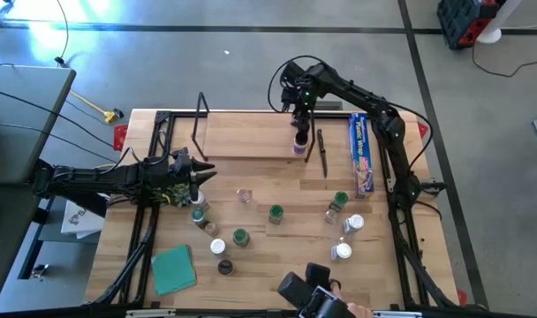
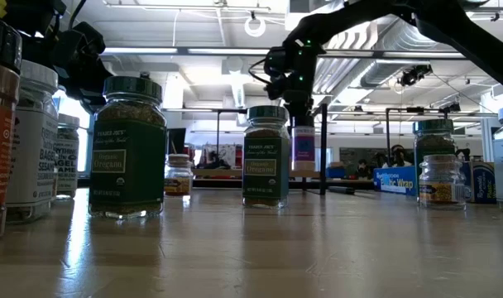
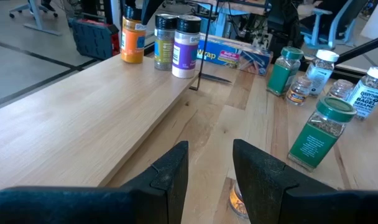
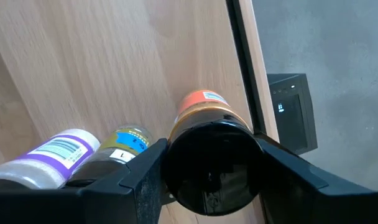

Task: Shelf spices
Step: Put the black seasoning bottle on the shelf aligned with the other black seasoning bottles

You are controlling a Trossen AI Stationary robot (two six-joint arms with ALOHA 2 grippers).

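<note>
My left fingers [image 3: 170, 174] are well above the table with a narrow gap between them, gripping nothing. A small jar [image 3: 239, 199] sits just below that gap. Ahead of them and to one side stands a green-lidded jar [image 3: 319, 134]. More spices [image 1: 276, 213] are scattered upright beyond my fingertips, some of them already on the shelf [image 1: 251, 137].

My right fingers [image 4: 145, 180] are over the shelf's far end. They press on both sides of the dark lid of an orange-labelled jar [image 4: 211, 165], which stands on the board. A yellow-labelled jar [image 4: 124, 140] and a purple-labelled jar [image 4: 58, 152] stand in a row just beside one finger.

I judge these jars to be stiff, light and smooth-walled, so likely slippery. They are tall for their base and could tip easily. The lid, or the body just under it, looks like the best place to grip, with the jar kept upright.

A blue wrap box [image 1: 362, 152] lies beyond the shelf's end. The surface [image 1: 277, 256] is pale, smooth wood planking. Around it is a grey concrete floor, and the room has an open ceiling with bright lights.
</note>
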